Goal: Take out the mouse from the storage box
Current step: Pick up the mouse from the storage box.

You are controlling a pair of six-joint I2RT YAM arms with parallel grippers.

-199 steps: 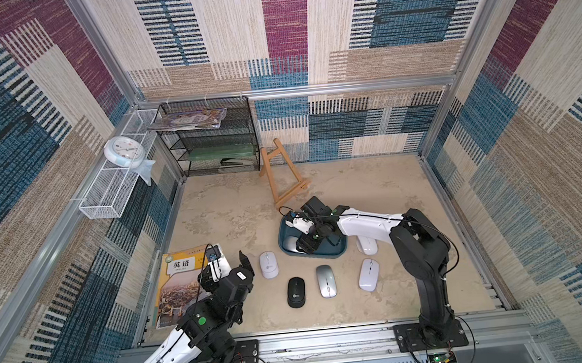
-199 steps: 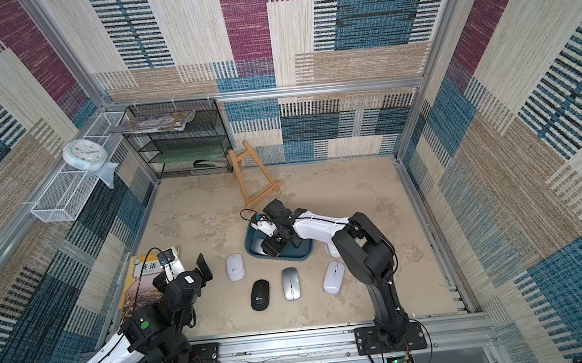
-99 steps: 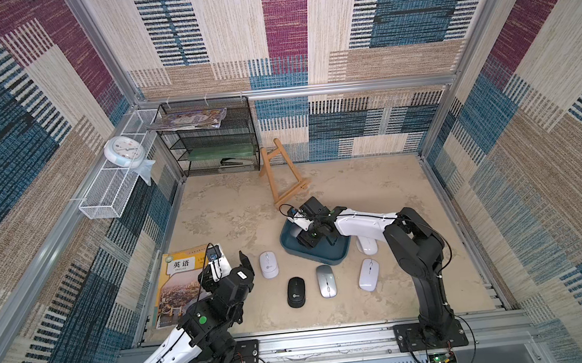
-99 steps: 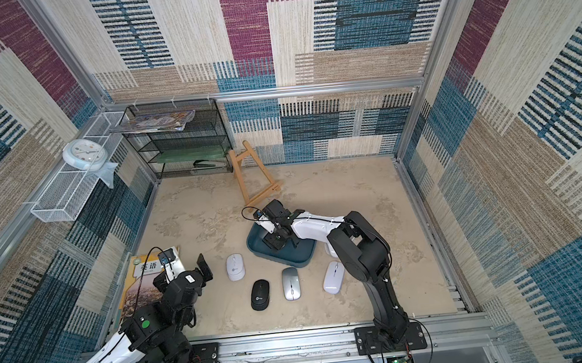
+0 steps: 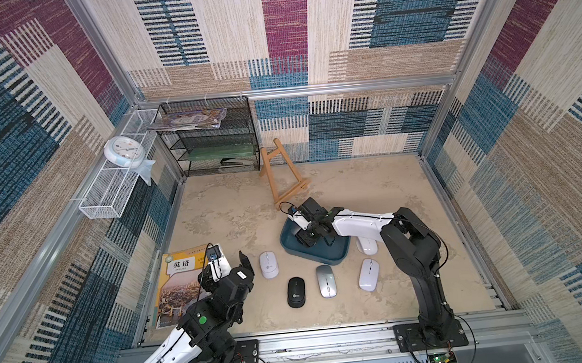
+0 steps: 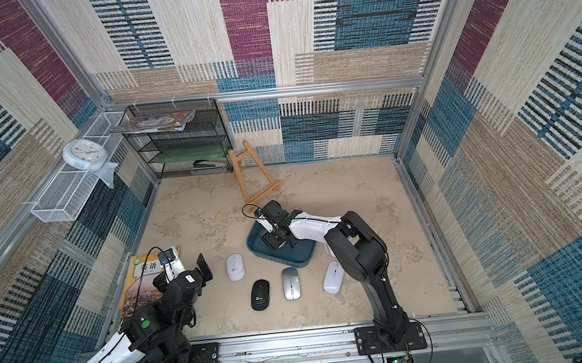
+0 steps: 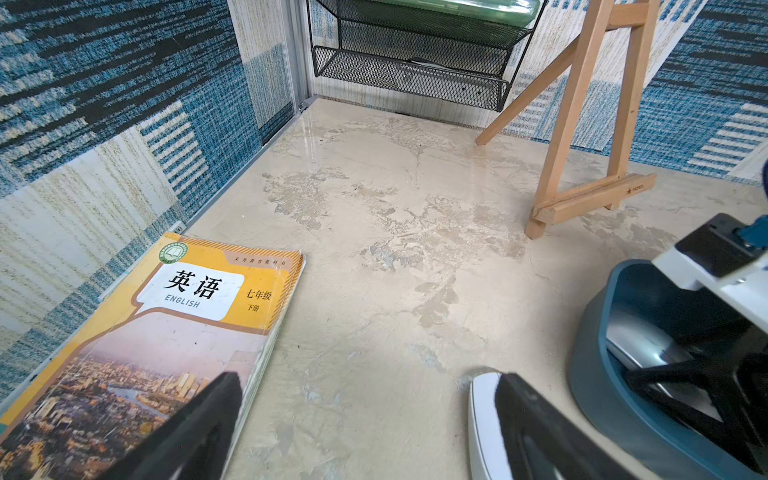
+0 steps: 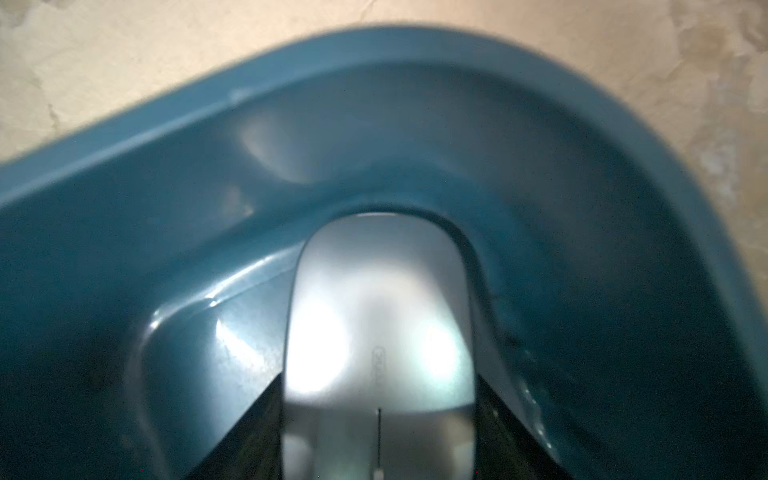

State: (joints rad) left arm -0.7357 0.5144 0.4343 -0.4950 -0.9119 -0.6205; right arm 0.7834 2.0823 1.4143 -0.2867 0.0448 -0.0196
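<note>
The storage box [image 5: 337, 259] is a dark teal tub on the table in both top views [image 6: 302, 260]. My right gripper [image 5: 312, 235] reaches down inside it. In the right wrist view a silver mouse [image 8: 378, 316] lies on the floor of the storage box [image 8: 374, 50], and my right gripper [image 8: 378, 382] is shut on it, a black finger pressed against each side. My left gripper [image 5: 230, 263] hangs open near the front left, with bare table between its fingers [image 7: 370, 386]. In the left wrist view the mouse [image 7: 640, 345] shows inside the box.
Several other mice lie on the table by the box: white [image 5: 268, 264], black [image 5: 296, 291], silver [image 5: 326, 281], white [image 5: 369, 274]. A yellow English book [image 5: 184, 284] lies front left. A wooden easel [image 5: 282, 176] and a black mesh rack [image 5: 216, 142] stand at the back.
My right gripper's fingers have drawn in onto the silver mouse inside the box. The left arm has not moved.
</note>
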